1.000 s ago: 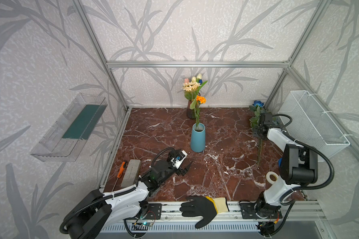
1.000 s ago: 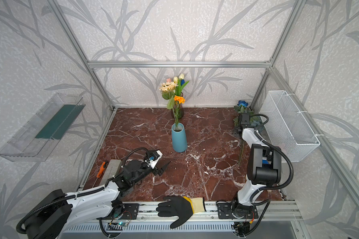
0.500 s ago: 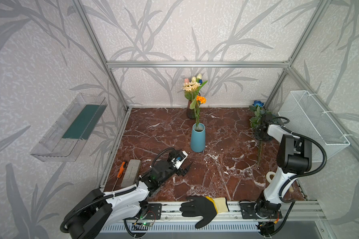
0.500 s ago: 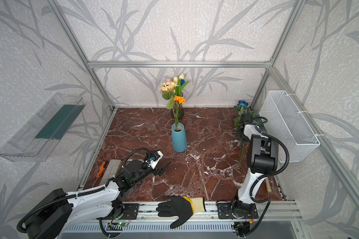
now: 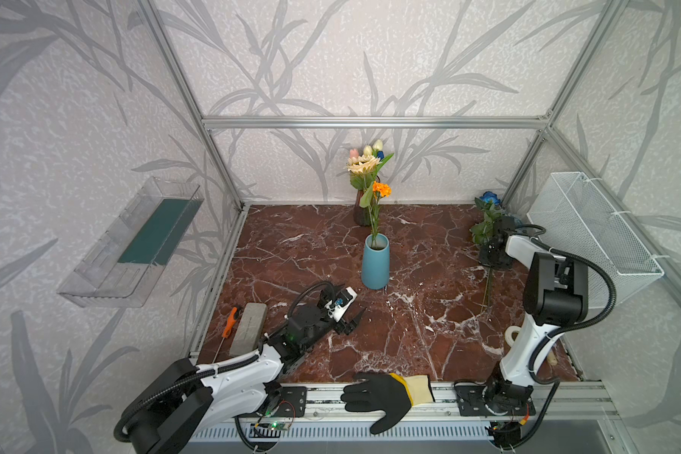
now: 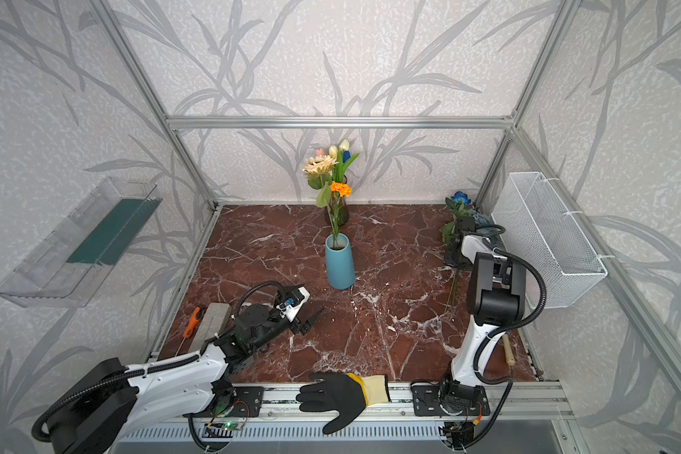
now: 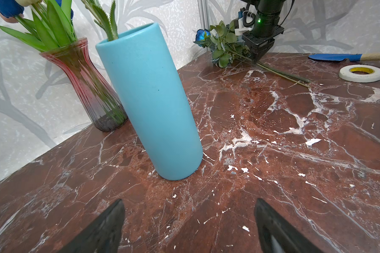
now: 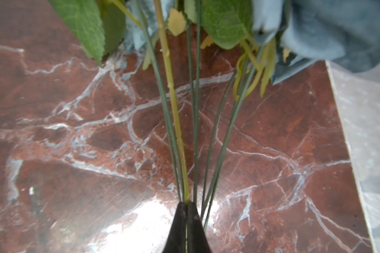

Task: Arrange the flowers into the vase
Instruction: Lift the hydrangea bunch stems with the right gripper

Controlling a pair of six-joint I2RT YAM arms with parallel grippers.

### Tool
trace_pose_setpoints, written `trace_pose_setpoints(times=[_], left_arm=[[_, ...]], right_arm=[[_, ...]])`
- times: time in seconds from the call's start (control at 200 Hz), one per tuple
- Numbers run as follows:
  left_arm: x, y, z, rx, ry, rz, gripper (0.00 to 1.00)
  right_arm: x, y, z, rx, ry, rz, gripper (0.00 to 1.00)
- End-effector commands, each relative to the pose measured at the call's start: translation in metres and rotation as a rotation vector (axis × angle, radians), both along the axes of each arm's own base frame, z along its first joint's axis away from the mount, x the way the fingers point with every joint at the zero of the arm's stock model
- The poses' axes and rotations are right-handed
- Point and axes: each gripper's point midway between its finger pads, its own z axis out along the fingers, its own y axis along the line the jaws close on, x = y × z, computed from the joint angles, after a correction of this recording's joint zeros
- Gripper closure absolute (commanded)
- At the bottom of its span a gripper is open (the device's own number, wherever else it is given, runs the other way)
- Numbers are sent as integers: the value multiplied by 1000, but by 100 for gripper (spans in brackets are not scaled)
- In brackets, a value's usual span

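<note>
The blue vase (image 5: pixel 375 261) (image 6: pixel 339 261) (image 7: pixel 149 98) stands mid-table and holds an orange marigold (image 5: pixel 381 189). Behind it a red-tinted glass vase (image 5: pixel 360 212) (image 7: pixel 86 81) holds tulips and a cream daisy. More flowers lie at the back right: a deep-blue rose (image 5: pixel 489 196) (image 7: pixel 202 35) and a dusty-blue bunch (image 8: pixel 329 32). Their stems (image 5: pixel 488 287) run along the marble toward the front. My right gripper (image 5: pixel 491 265) (image 6: pixel 455 265) (image 8: pixel 187 204) is shut on a yellow-green stem, with dark green stems close beside it. My left gripper (image 5: pixel 352 321) (image 7: pixel 189 201) is open and empty, low in front of the blue vase.
A black glove (image 5: pixel 382 397) lies on the front rail. An orange screwdriver (image 5: pixel 229 322) and a grey block (image 5: pixel 248 328) sit at the front left. A tape roll (image 7: pixel 361 73) and a blue trowel (image 7: pixel 338 57) lie front right. A wire basket (image 5: pixel 590 236) hangs on the right wall.
My right gripper has closed onto the flower stem, and the right arm has drawn in over the stems. The left arm has not moved.
</note>
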Motion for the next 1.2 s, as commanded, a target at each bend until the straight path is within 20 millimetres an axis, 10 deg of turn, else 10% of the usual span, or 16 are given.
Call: trace_pose_setpoints(times=[0.0, 0.76, 1.2], left_arm=[[5, -6, 16, -12, -41, -3, 8], [5, -7, 14, 3, -45, -4, 8], [4, -9, 14, 7, -46, -8, 8]], right_arm=[[2, 13, 23, 12, -53, 48, 100], [23, 119, 54, 15, -126, 297, 100], [7, 56, 44, 186, -126, 7, 71]])
